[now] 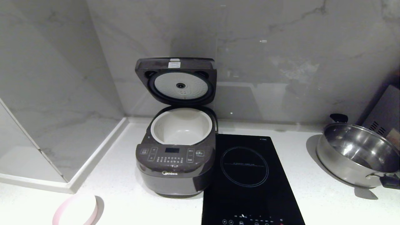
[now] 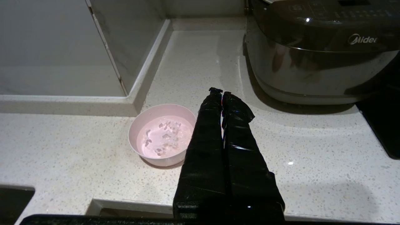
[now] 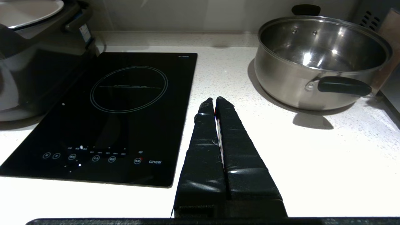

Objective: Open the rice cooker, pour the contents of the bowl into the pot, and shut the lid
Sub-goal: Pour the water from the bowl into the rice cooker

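The dark grey-brown rice cooker stands on the counter with its lid raised upright, white dimpled disc facing me. Its cream-white pot shows a bare inside. The pale pink bowl sits on the counter to the cooker's front left, with whitish contents in it; only its rim shows in the head view. My left gripper is shut and holds nothing, hovering beside the bowl near the counter's front edge. My right gripper is shut and holds nothing, over the counter between the hob and the steel pan.
A flat black hob lies right of the cooker. A shiny steel pan with black handles stands at the far right. Marble walls close the back, and a raised ledge borders the counter on the left.
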Robot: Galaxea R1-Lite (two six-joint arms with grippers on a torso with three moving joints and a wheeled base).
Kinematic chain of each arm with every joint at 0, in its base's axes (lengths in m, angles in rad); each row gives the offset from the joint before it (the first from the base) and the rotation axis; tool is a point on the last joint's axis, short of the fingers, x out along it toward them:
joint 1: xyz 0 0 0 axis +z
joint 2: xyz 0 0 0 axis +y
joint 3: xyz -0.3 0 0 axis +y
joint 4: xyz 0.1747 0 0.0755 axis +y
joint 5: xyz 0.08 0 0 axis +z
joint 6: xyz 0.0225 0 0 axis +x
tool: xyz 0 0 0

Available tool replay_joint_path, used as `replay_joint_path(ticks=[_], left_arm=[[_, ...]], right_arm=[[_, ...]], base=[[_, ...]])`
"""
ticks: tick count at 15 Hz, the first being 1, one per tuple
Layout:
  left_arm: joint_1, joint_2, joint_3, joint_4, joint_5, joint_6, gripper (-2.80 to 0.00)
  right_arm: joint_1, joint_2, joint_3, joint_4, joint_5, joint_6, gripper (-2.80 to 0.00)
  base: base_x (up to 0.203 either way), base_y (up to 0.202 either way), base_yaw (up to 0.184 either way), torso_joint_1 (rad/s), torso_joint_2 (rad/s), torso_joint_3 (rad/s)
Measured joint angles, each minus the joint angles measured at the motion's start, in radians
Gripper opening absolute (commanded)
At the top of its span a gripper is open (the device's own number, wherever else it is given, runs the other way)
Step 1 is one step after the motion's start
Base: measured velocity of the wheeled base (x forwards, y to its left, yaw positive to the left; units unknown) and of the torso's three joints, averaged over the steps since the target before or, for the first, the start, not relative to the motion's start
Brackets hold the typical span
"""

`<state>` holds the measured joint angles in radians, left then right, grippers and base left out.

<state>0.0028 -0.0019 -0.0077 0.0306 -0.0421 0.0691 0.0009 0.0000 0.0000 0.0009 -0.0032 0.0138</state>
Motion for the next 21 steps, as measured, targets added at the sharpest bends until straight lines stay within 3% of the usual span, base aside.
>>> replay_joint_path(ticks=[16, 21], left_arm=[[-0.001, 0.0, 0.003, -0.006, 0.002, 0.001, -2.8], [-0.001, 0.0, 0.002, -0.006, 0.001, 0.001, -2.8]], right_arm=[[0.0, 0.0, 0.0, 0.0, 0.0, 0.0, -2.8], [-0.001, 0.0, 0.0, 0.0, 0.0, 0.0, -2.8]], base=[[0.0, 0.0, 0.0, 0.0, 0.0, 0.0], [0.001, 0.155, -0.003, -0.001, 0.0, 0.004]])
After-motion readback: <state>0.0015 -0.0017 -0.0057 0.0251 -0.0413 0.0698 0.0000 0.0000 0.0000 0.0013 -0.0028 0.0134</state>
